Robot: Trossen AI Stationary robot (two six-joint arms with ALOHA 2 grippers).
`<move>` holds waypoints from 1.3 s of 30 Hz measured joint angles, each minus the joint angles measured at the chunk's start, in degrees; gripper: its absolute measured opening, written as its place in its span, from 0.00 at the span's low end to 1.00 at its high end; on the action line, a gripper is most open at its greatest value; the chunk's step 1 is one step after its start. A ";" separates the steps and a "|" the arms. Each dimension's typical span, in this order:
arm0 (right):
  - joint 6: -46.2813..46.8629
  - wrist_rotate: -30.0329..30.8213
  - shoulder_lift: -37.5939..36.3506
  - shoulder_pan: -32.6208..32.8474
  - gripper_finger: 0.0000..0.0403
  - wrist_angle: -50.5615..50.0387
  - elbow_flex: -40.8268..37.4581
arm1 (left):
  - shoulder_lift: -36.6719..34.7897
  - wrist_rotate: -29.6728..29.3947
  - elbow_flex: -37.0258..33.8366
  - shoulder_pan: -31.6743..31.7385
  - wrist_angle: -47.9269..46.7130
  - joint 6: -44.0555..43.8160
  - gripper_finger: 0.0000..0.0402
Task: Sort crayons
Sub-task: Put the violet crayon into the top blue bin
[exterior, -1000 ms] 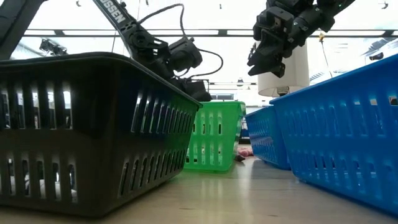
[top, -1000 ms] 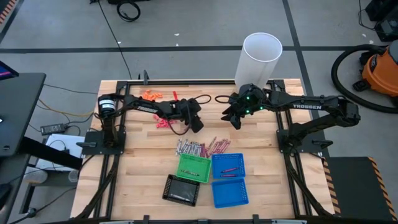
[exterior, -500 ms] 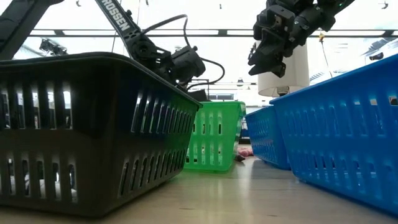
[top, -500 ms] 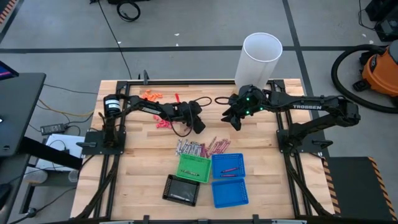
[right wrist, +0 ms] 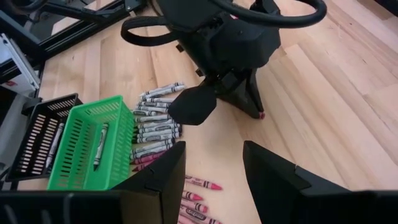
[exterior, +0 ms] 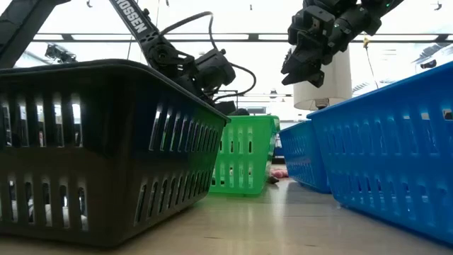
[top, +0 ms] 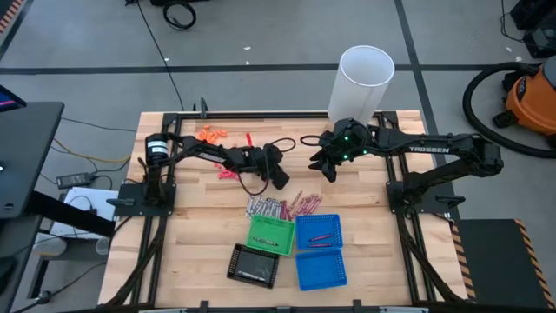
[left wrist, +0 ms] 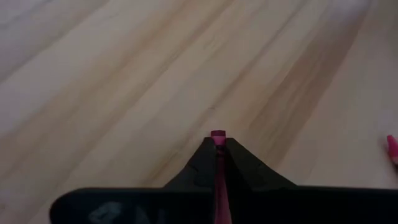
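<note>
Although the loose crayons (top: 280,207) lie in a heap just below the centre of the high view, the one that matters now is already between the closed fingers of the left gripper (top: 281,181): the left wrist view shows a single dark red crayon (left wrist: 217,137) pinched there, its blunt end poking out just past the fingertips and its long axis running along the fingers. The left gripper hangs over bare wood just above and left of the heap, so the trays lie further toward the bottom of the high view: the green tray (top: 271,233) below the heap, two blue trays (top: 320,248) to its right and a black tray (top: 253,264) lowest. Two reddish crayons already lie in the upper blue tray (top: 319,231), which suggests the held one belongs there; that tray sits down and to the right of the left gripper, beyond the heap.

The right gripper (top: 329,167) waits with its fingers partly open and nothing between them, right of centre, near the white tube (top: 361,80).

The heap mixes grey-silver paper-wrapped sticks, side by side, with dark red ones fanned out at its right end. Orange bits (top: 211,134) and pink bits (top: 228,173) lie apart at upper left on the surface (top: 200,235).
</note>
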 joint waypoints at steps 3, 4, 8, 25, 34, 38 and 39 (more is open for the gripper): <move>-0.03 0.00 0.00 0.00 0.42 0.00 0.00 | -0.27 2.45 0.05 0.31 0.40 -3.21 0.04; -0.02 0.00 0.00 0.00 0.42 0.02 0.00 | -0.44 3.98 0.34 0.60 0.35 -4.52 0.04; -0.06 -0.03 0.00 0.00 0.42 -0.08 0.00 | -4.31 8.17 1.26 1.69 0.62 -8.13 0.04; -1.76 -0.17 0.00 -0.02 0.42 -0.31 0.00 | -16.15 8.28 1.24 -9.40 -7.67 -6.20 0.04; -3.00 -0.62 0.00 -0.02 0.42 -0.31 0.00 | -16.15 6.95 1.24 -12.61 -7.41 -7.44 0.03; -3.06 -1.31 0.00 -0.02 0.42 -0.32 0.00 | -16.15 6.37 1.24 -12.90 -7.33 -7.57 0.03; -3.06 -1.31 0.00 -0.02 0.42 -0.33 0.00 | -16.13 6.22 1.24 -12.90 -7.30 -7.68 0.03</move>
